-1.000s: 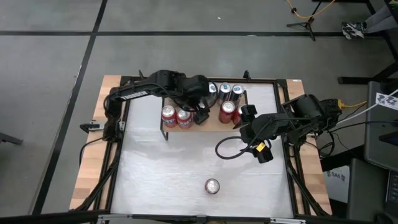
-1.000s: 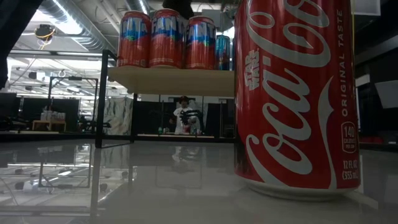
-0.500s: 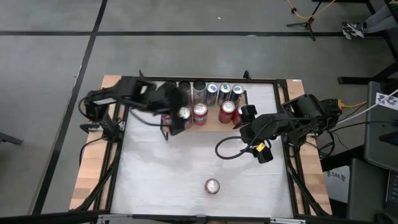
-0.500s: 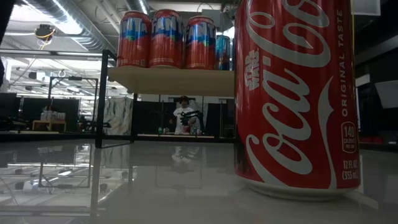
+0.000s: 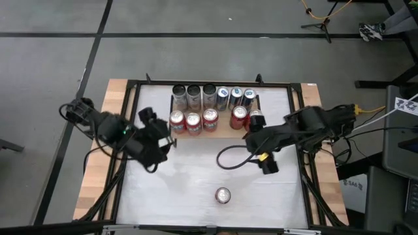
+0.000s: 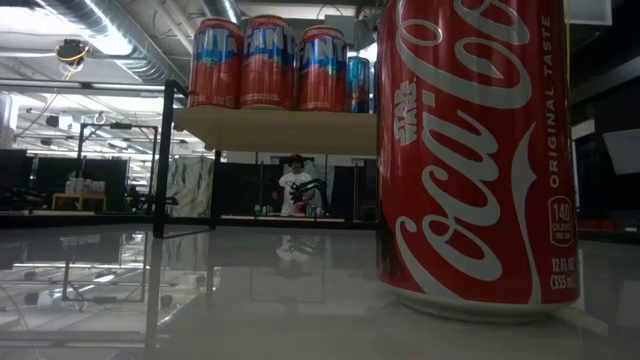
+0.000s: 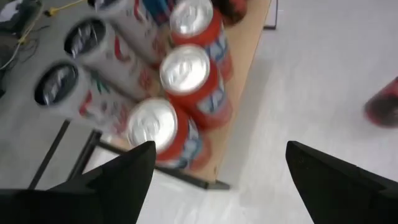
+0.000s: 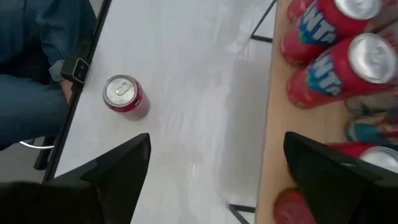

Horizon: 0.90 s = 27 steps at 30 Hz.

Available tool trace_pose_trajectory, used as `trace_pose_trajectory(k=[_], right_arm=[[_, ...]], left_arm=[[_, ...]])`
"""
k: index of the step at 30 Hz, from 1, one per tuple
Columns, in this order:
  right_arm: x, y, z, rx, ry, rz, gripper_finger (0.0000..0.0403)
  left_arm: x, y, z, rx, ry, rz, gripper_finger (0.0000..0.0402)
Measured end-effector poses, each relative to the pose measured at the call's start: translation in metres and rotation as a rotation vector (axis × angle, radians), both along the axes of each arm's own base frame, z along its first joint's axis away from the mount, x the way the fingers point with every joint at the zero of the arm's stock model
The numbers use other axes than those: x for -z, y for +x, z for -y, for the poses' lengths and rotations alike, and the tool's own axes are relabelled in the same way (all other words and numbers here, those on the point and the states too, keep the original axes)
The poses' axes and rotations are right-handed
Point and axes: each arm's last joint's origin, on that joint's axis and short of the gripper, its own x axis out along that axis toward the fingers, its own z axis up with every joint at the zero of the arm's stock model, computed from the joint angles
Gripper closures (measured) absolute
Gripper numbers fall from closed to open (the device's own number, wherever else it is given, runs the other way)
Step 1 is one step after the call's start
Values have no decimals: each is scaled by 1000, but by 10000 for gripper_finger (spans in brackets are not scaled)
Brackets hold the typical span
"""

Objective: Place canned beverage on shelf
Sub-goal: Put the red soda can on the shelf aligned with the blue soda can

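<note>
Overhead: wood-plank shelf [image 5: 215,130] holds cylindrical cans; left end effector [image 5: 157,140] wide, right end effector [image 5: 251,140] wide.

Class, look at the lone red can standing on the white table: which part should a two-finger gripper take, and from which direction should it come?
Grip the red can by its round side wall, around mid-height, coming down from above or level from the shelf side. It stands upright with open tabletop all round, so either approach is probably free. The right gripper, jaws open, looks better placed; the left gripper is also open.
</note>
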Motion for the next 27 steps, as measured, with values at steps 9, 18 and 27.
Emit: trace_pose_trajectory(k=[9,18,27], right_arm=[[52,41,-21,-63,162,5,45],[102,67,-46,-186,386,56,45],[125,54,-83,67,359,93,45]], left_arm=[[57,-12,33,24,-15,5,49],[85,-2,56,66,-86,90,49],[88,3,61,69,-132,146,49]])
